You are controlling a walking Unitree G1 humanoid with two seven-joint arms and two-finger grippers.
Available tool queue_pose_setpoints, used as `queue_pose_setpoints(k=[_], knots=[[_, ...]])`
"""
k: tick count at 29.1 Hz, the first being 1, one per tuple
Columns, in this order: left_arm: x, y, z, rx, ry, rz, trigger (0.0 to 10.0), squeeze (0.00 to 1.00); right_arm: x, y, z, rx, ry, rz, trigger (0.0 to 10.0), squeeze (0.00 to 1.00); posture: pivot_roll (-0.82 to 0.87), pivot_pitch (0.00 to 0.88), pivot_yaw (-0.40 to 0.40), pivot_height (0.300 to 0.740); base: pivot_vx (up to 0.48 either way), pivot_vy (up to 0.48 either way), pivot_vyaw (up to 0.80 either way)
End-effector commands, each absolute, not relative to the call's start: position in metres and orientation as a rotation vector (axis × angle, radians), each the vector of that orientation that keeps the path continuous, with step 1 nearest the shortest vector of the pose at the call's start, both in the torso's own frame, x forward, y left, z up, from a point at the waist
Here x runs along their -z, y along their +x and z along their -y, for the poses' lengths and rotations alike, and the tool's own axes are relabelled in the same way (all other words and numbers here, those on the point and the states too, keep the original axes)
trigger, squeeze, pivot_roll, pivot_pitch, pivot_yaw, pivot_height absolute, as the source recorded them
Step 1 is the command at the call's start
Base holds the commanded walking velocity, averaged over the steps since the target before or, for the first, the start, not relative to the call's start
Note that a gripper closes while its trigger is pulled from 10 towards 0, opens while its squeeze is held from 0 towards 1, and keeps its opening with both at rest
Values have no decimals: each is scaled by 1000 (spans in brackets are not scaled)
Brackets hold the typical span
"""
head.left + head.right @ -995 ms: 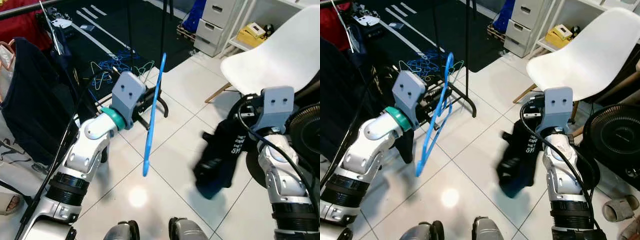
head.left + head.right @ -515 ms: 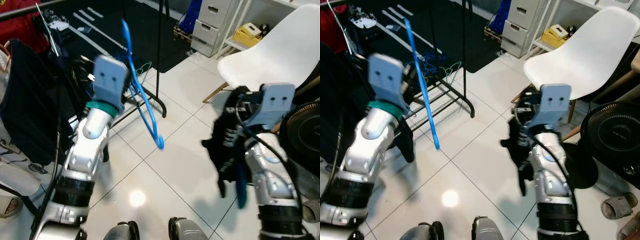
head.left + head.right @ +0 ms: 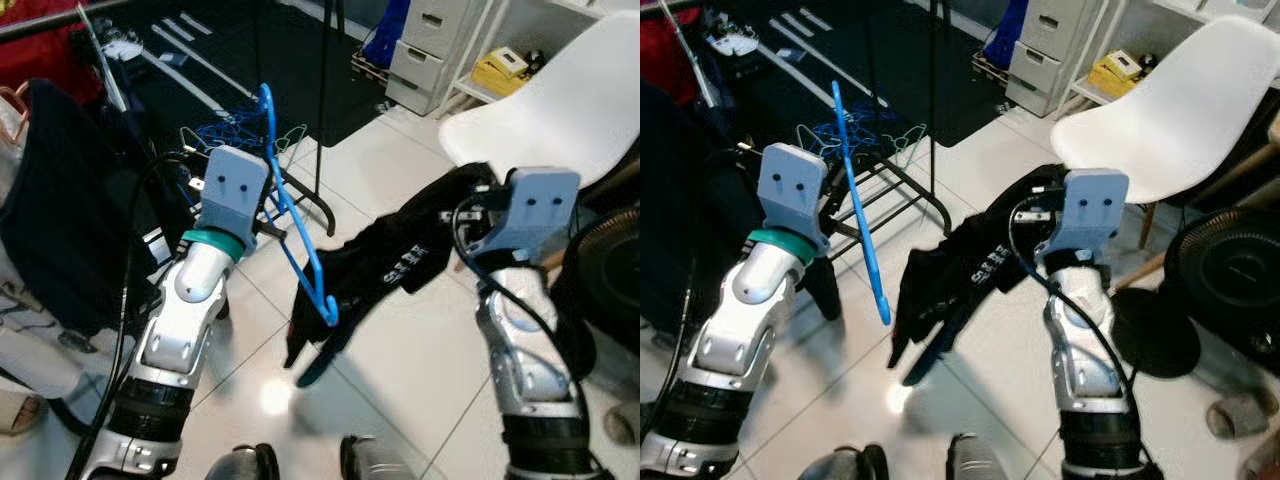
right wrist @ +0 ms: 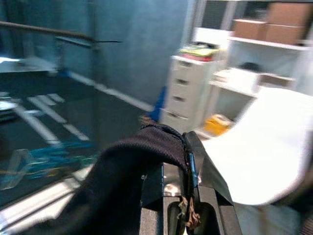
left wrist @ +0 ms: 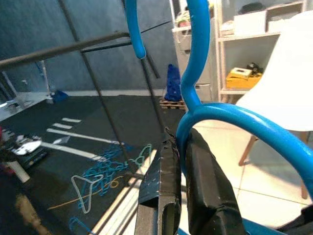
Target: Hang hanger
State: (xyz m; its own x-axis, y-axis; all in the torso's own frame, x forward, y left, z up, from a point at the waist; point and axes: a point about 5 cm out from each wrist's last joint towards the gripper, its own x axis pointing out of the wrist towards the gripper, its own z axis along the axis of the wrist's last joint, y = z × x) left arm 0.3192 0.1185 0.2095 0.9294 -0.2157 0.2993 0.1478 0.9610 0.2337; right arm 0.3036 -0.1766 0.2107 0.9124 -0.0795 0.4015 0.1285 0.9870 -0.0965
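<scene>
My left gripper (image 5: 181,141) is shut on a blue plastic hanger (image 3: 291,218), near the base of its hook. The hanger stands tilted at chest height, hook end up and one arm pointing down toward the tiled floor. My right gripper (image 4: 183,162) is shut on a black garment (image 3: 388,268) with white lettering. The cloth is draped over the fingers and stretches to the left, its loose end hanging just under the hanger's lower tip (image 3: 329,315). A black clothes rail (image 5: 63,50) runs across behind the hook in the left wrist view.
A black rack pole (image 3: 322,100) and its foot stand just behind the hanger. Dark clothes (image 3: 60,200) hang at the left. Loose hangers (image 3: 225,135) lie on the floor behind. A white chair (image 3: 560,110), grey drawers (image 3: 425,45) and a black fan (image 3: 1230,280) are at the right.
My right arm swung the black garment up and left until it reached under the hanger. My left gripper moved the hanger a little at about the same height, still tilted.
</scene>
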Motion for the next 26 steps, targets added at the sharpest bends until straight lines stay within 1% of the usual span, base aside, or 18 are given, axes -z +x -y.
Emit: queue_pose_setpoints(k=[1,4,8,16,26], knots=[[-211,318,-113,200,200,332,10000,0,-213,302,186,157,-144,427,10000,0,-163,54,53,740,0,0,-800],[-214,319,-109,216,106,283,10000,0,-226,308,200,204,-148,453,10000,0,-169,41,57,740,0,0,-796],[-215,317,-107,213,103,277,10000,0,-230,310,202,205,-145,460,10000,0,-169,37,57,740,0,0,-800],[-214,314,-108,208,97,268,10000,0,-232,315,195,189,-135,465,10000,0,-153,26,54,740,0,0,-800],[-215,313,-112,208,159,278,10000,0,-233,319,188,165,-127,468,10000,0,-137,26,51,740,0,0,-800]])
